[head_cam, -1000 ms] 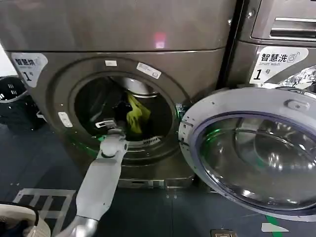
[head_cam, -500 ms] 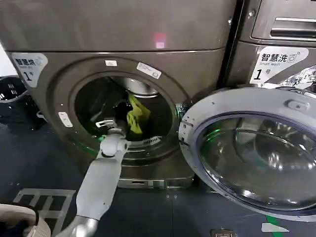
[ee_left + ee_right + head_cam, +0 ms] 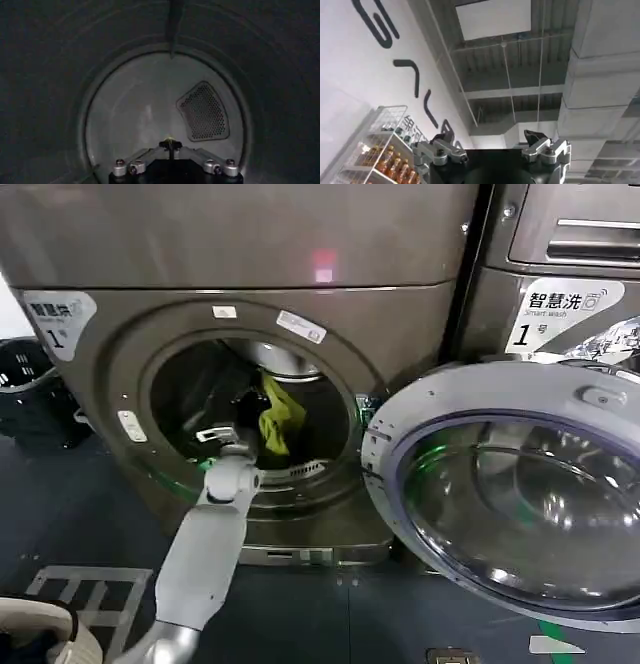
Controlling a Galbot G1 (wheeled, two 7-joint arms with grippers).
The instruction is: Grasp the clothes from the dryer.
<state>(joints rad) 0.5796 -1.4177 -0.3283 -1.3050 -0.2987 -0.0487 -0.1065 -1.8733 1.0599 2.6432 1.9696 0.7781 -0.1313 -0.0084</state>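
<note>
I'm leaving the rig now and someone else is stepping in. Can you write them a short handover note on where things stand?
Left gripper: reached through the porthole of the dryer, shut on the clothes, which hang inside the drum.
Right gripper: open, parked, pointing up toward the ceiling.
Glass door: swung fully open to the right.
Done: the yellow-green clothes look grasped.
Left: draw the arm back out past the porthole rim without snagging the fabric.
</note>
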